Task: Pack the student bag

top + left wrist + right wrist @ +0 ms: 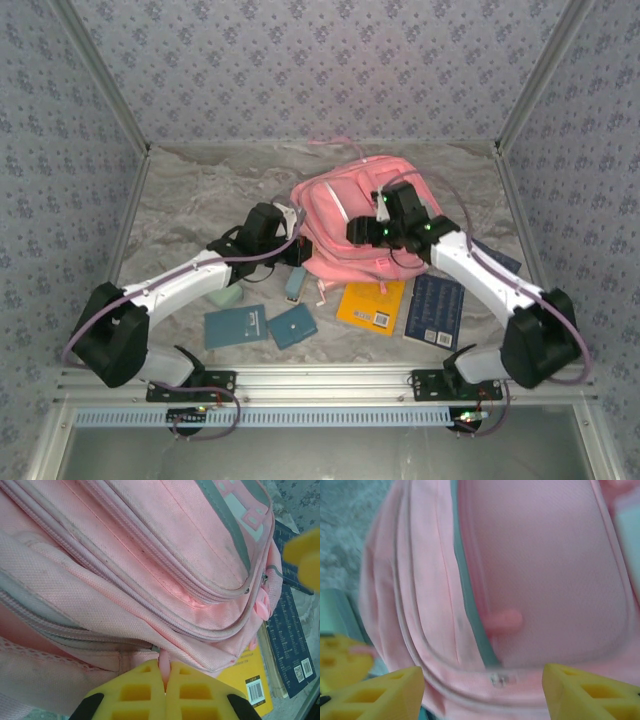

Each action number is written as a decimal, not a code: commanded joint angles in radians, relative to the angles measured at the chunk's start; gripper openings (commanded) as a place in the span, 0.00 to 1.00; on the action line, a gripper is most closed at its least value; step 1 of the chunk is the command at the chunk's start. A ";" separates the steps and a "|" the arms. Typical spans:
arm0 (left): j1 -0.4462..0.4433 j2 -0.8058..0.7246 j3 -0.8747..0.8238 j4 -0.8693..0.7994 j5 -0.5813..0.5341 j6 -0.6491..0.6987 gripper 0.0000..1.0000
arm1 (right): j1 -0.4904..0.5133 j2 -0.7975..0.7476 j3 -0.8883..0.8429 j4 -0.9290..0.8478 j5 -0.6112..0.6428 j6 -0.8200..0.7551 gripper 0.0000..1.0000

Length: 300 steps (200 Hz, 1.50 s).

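The student bag [345, 225] lies near the middle of the tabletop [200, 200]. At the bag's left side the left claw [165, 669] is pressed together, pinching a thin pink tab [164, 661] by a zipper seam. Over the bag's right part the right claw [482, 674] stands spread, close above the pink fabric. A yellow book [372, 306] lies just beside the bag's near edge.

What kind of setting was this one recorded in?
Probably a staged robot test booth rather than a real room: patterned wall panels on an aluminium frame enclose a marble-look tabletop.
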 commanded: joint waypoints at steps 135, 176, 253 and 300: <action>-0.005 -0.033 -0.048 0.057 -0.001 -0.007 0.00 | -0.099 0.235 0.135 0.162 -0.504 0.003 0.00; 0.001 -0.067 -0.114 0.103 -0.015 -0.034 0.00 | -0.173 0.152 0.047 0.304 -0.518 0.139 0.00; 0.004 -0.128 -0.124 0.075 -0.143 0.033 0.00 | -0.203 0.088 0.030 0.252 -0.463 0.159 0.00; 0.004 -0.194 -0.140 0.073 -0.288 0.074 0.00 | -0.205 0.074 0.040 0.199 -0.444 0.119 0.00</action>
